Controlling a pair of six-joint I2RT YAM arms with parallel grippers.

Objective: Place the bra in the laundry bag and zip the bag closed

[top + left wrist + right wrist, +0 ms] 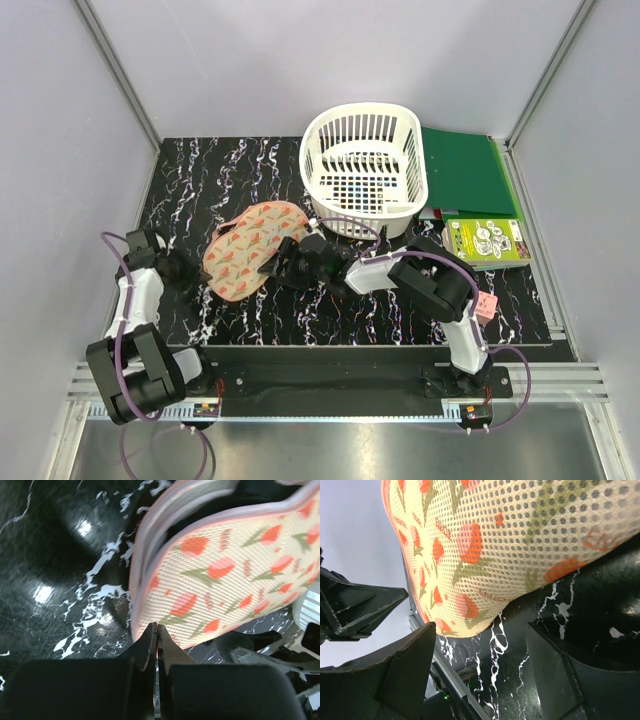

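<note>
Left gripper (156,630) has its fingers pressed flat together, tips just at the pink rim of the bag (225,580), not gripping it. Just ahead of those tips the bag's printed mesh face spreads away and to the right. Up and left of the tips the rim splits into two zipper edges that stand apart, so the bag is not zipped there. Dark fabric shows in that gap, apparently the bra (200,512), though too little of it is visible to be sure. Marbled black table (65,580) lies to the left of the fingers.

From above, the left gripper (190,270) sits at the bag's (250,250) left end and the right gripper (283,262) at its opposite, right edge, so the bag lies between the two.

Right gripper (482,640) has its fingers (405,665) spread well apart, with nothing between them. The bag (495,545) rests on the table just beyond the fingertips. I cannot tell whether either fingertip touches the mesh.

Beyond the right gripper, past the bag's far end, stands a white basket (365,180). Green folders (465,170) lie to the right of the basket, well away from both grippers.
</note>
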